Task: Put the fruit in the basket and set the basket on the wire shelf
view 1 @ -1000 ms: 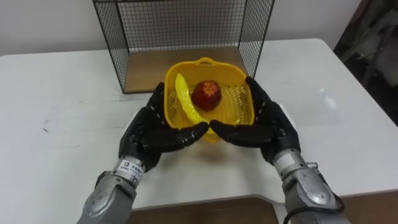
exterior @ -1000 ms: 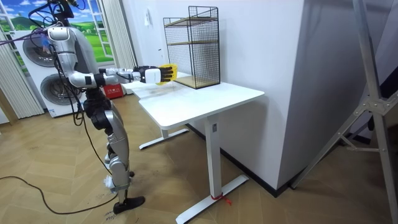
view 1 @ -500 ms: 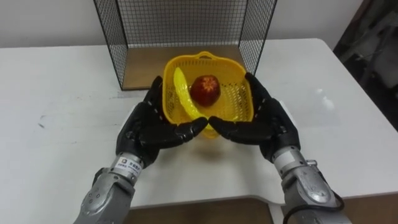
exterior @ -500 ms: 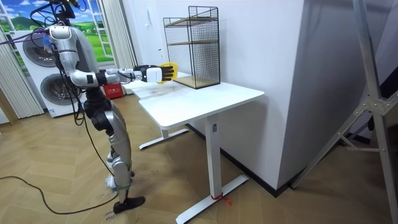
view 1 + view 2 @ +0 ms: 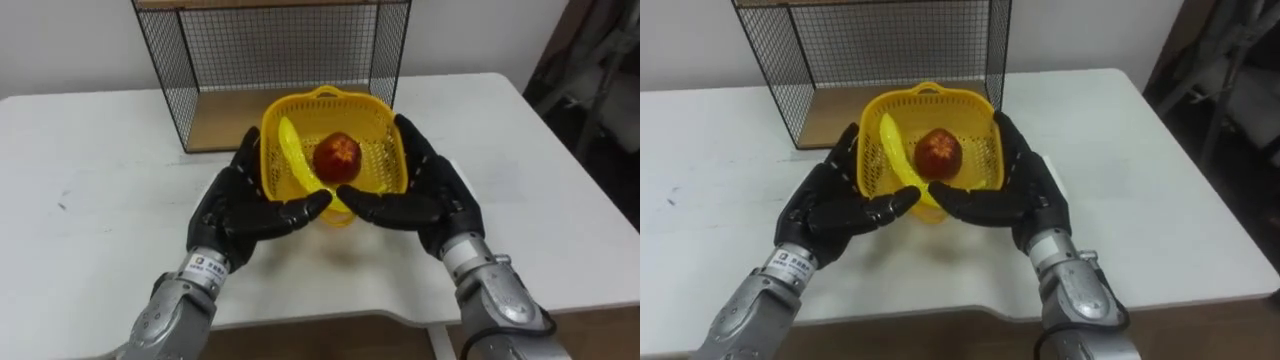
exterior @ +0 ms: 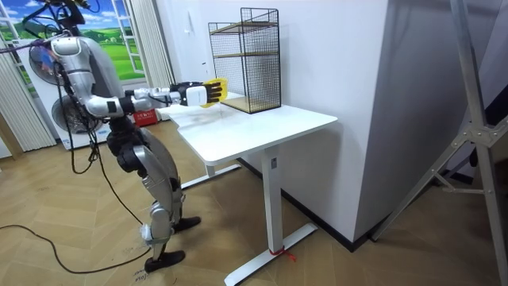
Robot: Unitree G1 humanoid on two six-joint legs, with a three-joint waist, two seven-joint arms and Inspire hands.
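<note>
Bright, even overhead light on my feeds.
On the white table (image 5: 80, 150) I see one soft shadow just beneath the yellow basket (image 5: 380, 160); beyond the table's right edge the room falls dim.

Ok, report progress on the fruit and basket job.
Done: banana and apple lie in the yellow basket. In hand: left hand and right hand carry the basket between them, before the wire shelf. Left: set it on the shelf's wooden board.

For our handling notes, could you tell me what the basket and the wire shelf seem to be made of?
Basket: likely plastic, glossy yellow, moulded lattice walls. Shelf: thin black wire mesh, probably metal, matt, over a brown wood-look board.
</note>
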